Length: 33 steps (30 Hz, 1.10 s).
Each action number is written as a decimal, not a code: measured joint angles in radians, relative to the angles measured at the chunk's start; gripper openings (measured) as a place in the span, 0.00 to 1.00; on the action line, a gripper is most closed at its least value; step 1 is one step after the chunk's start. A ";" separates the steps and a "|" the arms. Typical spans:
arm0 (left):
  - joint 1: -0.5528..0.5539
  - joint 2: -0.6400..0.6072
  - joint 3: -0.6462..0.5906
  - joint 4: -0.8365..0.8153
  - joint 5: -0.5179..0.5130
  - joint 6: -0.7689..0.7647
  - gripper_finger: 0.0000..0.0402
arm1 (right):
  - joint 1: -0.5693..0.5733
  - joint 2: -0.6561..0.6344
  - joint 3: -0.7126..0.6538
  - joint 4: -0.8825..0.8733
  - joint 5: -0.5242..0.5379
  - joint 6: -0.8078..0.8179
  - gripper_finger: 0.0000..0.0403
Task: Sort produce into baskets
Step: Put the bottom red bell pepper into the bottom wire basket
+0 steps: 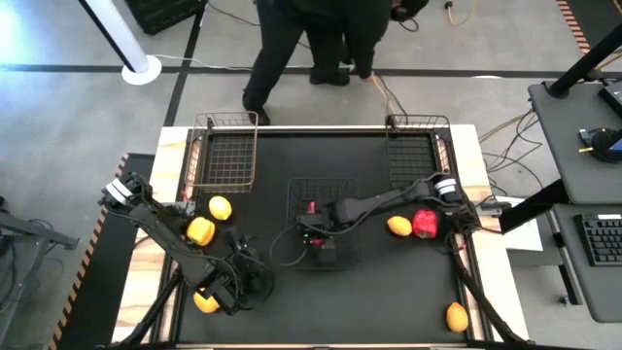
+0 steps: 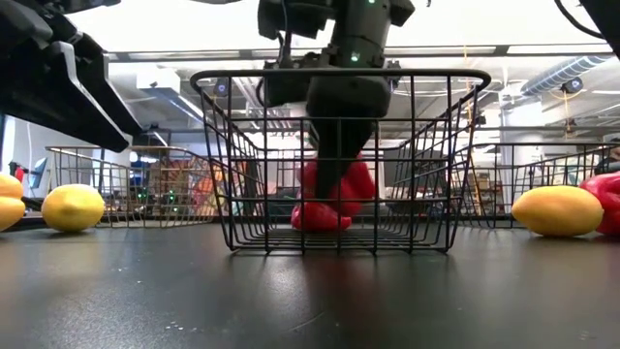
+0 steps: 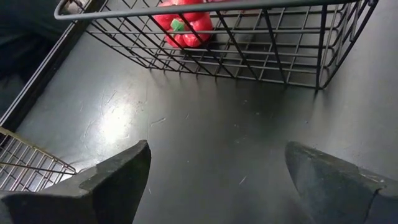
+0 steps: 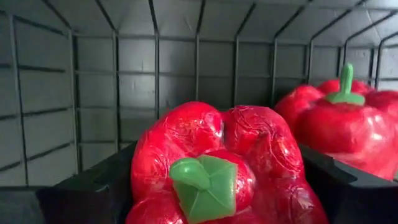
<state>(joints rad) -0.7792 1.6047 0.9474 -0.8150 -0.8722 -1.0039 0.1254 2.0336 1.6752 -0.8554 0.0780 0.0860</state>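
My right gripper (image 1: 313, 226) reaches down into the middle dark wire basket (image 1: 342, 190) and is shut on a red bell pepper (image 4: 211, 155). A second red pepper (image 4: 348, 124) lies beside it on the basket floor. My left gripper (image 3: 217, 180) is open and empty, low over the table near the front left (image 1: 243, 255), pointing toward that basket. A copper basket (image 1: 224, 151) stands far left and another dark basket (image 1: 418, 146) far right. Yellow pieces (image 1: 221, 207) (image 1: 200, 230) (image 1: 206, 301) lie on the table at the left. My right gripper pinches the red pepper between its two fingers, one on each side of its body (image 4: 146, 162), with the green stem cap (image 4: 205, 183) facing the wrist. The fingers (image 2: 334, 165) come down from above, inside the basket. I cannot tell whether the pepper rests on the basket floor.
An orange-yellow fruit (image 1: 398, 226) and a red pepper (image 1: 425, 224) lie right of the middle basket, and another fruit (image 1: 457, 316) lies at the near right corner. A person (image 1: 311, 39) stands beyond the table's far edge. Bare tabletop lies in front of the middle basket (image 2: 310, 291).
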 joint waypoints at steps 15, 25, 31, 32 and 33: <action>0.000 0.000 0.000 0.000 0.000 0.000 0.87 | -0.026 0.083 -0.001 -0.083 0.003 0.019 0.82; 0.000 0.000 0.000 -0.001 0.001 0.000 0.87 | -0.025 0.067 0.006 -0.112 0.069 0.018 0.94; 0.000 0.000 0.000 -0.001 0.001 0.000 0.87 | -0.025 -0.009 0.041 -0.183 0.189 0.025 0.95; 0.000 0.000 0.000 -0.001 0.001 0.000 0.87 | -0.026 -0.023 0.043 -0.194 0.204 0.026 0.95; 0.000 0.000 0.000 -0.001 0.001 0.000 0.87 | -0.026 -0.035 0.044 -0.210 0.218 0.027 0.95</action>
<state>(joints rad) -0.7792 1.6047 0.9474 -0.8158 -0.8715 -1.0036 0.0991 1.9985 1.7195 -1.0649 0.2963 0.1131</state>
